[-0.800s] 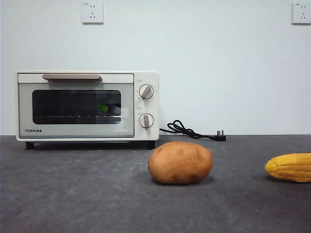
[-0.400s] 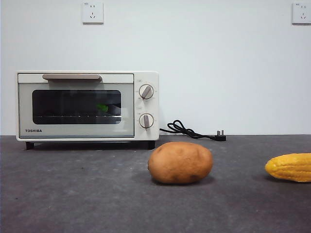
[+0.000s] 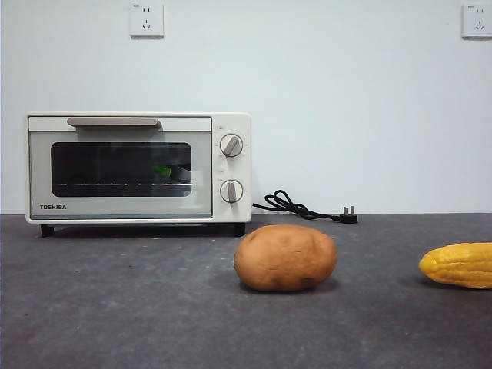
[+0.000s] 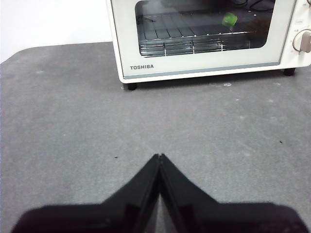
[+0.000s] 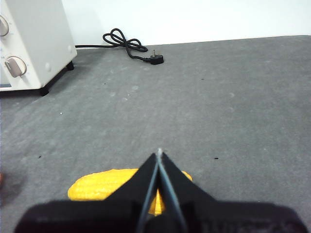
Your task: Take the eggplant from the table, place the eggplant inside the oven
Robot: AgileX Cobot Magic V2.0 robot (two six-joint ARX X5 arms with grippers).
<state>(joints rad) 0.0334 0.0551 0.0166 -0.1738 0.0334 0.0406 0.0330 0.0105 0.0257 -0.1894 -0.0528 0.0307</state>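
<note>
The eggplant (image 3: 161, 171) already lies inside the oven (image 3: 138, 167), behind the closed glass door, on the wire rack toward its right side; only its green cap shows clearly, so I cannot tell its long axis. The left gripper (image 4: 159, 156) has its jaws pressed together, holding nothing, above the table (image 4: 73, 126) and facing the oven, so it is the nearer arm. The right gripper (image 5: 159, 151), also pressed together and empty, hovers over the corn (image 5: 95, 187), well apart. The task seems finished.

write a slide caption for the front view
Eggplant inside the closed oven; potato and corn on the table.
</note>
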